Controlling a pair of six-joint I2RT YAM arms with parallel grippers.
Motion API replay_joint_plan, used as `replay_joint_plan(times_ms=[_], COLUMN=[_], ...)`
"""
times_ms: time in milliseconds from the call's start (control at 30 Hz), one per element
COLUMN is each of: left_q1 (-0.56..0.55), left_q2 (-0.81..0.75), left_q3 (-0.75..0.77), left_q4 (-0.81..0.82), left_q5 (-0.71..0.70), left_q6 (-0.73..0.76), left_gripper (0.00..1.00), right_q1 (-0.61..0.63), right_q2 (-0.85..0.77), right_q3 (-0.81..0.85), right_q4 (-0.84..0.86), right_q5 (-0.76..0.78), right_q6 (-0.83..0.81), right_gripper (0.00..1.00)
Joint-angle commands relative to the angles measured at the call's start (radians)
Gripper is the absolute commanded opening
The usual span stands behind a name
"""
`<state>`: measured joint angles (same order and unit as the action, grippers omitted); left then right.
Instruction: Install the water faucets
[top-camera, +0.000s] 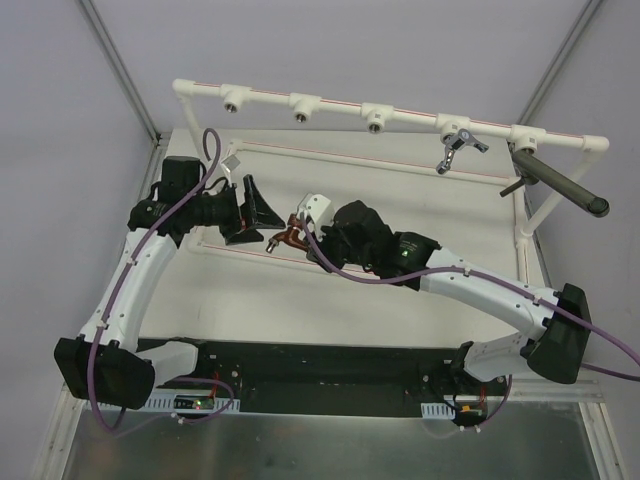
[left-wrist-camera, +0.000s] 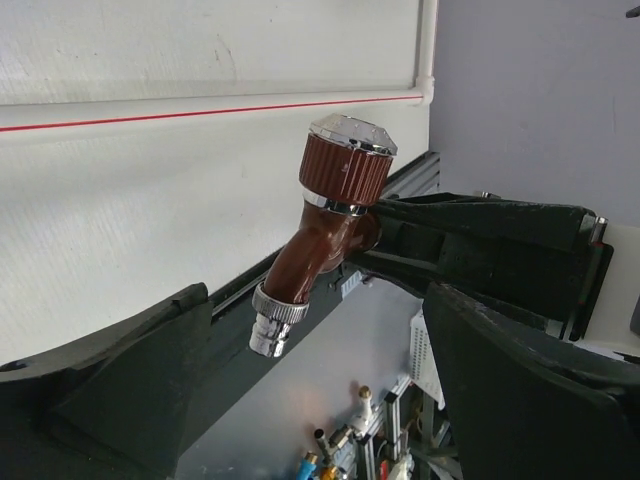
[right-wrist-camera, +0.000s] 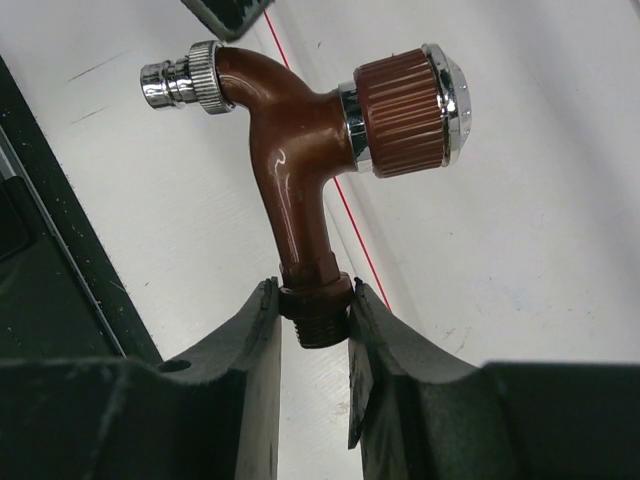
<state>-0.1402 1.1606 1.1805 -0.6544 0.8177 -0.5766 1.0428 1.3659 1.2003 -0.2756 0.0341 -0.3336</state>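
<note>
The reddish-brown faucet (top-camera: 289, 239) has a ribbed knob with a chrome cap and a chrome spout tip. My right gripper (right-wrist-camera: 315, 322) is shut on its threaded end and holds it above the white board, spout pointing left in the right wrist view. In the left wrist view the faucet (left-wrist-camera: 325, 235) hangs between and beyond my left gripper's (left-wrist-camera: 320, 400) wide-open fingers, untouched by them. In the top view my left gripper (top-camera: 256, 214) sits just left of the faucet and my right gripper (top-camera: 303, 232) just right of it. The silver-grey faucet (top-camera: 455, 147) hangs from a tee on the white pipe rail.
The white pipe rail (top-camera: 340, 103) runs across the back with several brass-ringed tee sockets, such as one empty socket (top-camera: 301, 114). A dark grey bar (top-camera: 560, 181) slants off the rail's right end. A white board (top-camera: 400, 300) with red-lined pipe edging lies under both grippers.
</note>
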Motion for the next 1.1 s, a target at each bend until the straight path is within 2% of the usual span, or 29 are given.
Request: replay_joint_plan(times_ms=[0, 200, 533, 733, 867, 933, 1067], left_q1=[-0.015, -0.03, -0.087, -0.098, -0.099, -0.099, -0.099], left_q2=[0.024, 0.043, 0.06, 0.045, 0.021, 0.007, -0.022], left_q3=[0.024, 0.004, -0.048, -0.077, -0.09, -0.096, -0.101], left_q4=[0.042, 0.071, 0.228, 0.309, 0.335, 0.343, 0.358], left_q5=[0.055, 0.093, 0.132, 0.161, 0.17, 0.17, 0.137], left_q6=[0.0, -0.025, -0.158, -0.227, -0.25, -0.256, -0.276], left_gripper=[0.89, 0.85, 0.55, 0.48, 0.39, 0.32, 0.0], right_q1=[0.006, 0.005, 0.005, 0.005, 0.005, 0.005, 0.006], right_q2=[-0.051, -0.056, -0.074, -0.083, -0.087, -0.088, -0.088], right_q3=[0.042, 0.051, 0.036, 0.028, 0.024, 0.022, 0.027], right_q4=[0.038, 0.061, 0.145, 0.176, 0.182, 0.184, 0.165], right_q5=[-0.022, -0.023, -0.016, -0.013, -0.014, -0.019, -0.023], right_q6=[-0.013, -0.018, -0.007, 0.002, 0.007, 0.007, 0.011], right_gripper=[0.0, 0.0, 0.0, 0.0, 0.0, 0.0, 0.01])
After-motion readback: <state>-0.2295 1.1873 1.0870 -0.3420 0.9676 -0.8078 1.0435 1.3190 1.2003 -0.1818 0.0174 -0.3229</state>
